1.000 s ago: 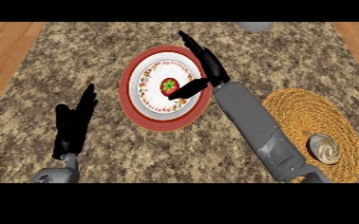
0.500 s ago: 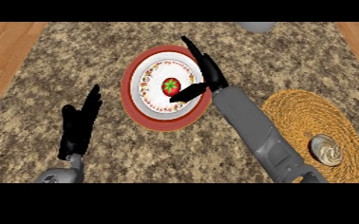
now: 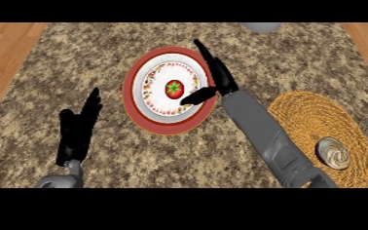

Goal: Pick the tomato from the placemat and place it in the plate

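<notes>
Our right hand has let go, fingers spread wide beside the tomato, which sits in the plate, so we are done

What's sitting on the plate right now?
A red tomato with a green stem top lies at the middle of the plate. The right hand is open over the plate's right rim, covering that part, so whatever lies beneath it cannot be seen.

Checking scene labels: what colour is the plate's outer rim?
Red, around a white centre with a speckled ring; the plate shows only in the head view.
</notes>
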